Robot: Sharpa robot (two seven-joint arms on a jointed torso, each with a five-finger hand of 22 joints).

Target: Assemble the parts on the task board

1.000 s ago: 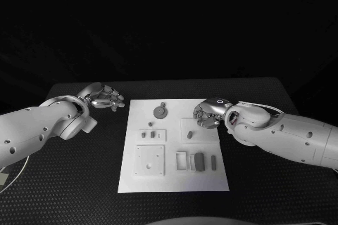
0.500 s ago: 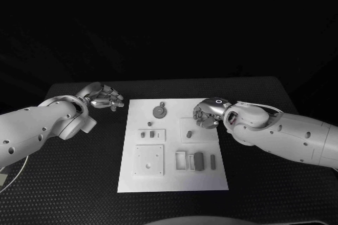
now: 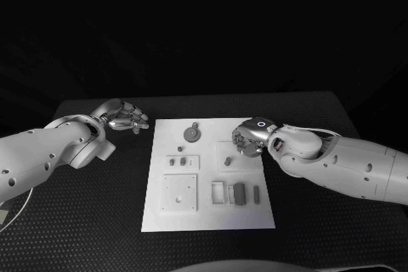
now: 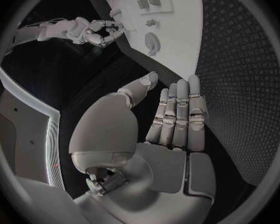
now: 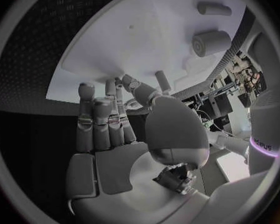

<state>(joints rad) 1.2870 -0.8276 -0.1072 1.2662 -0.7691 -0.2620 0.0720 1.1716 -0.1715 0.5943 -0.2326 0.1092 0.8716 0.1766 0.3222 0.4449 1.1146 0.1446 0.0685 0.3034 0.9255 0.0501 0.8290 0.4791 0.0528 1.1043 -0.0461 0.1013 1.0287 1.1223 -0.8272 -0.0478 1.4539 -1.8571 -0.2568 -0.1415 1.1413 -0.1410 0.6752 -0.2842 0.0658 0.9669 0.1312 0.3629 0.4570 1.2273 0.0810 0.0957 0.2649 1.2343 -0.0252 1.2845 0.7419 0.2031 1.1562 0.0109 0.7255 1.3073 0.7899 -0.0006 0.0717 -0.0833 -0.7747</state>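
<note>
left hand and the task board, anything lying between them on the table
Nothing: in the head view only bare black table separates the left hand from the task board edge.

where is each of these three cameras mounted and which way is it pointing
Head view: sits on the robot's head, looks down at the black table and white task board; both white arms come in, left hand beside the board, right hand over its right edge.
Left wrist view: behind the left hand, facing along flat, empty fingers toward the board.
Right wrist view: behind the right hand, facing the board.
Shared: all three show the board; the left wrist view also shows the right hand.
</note>
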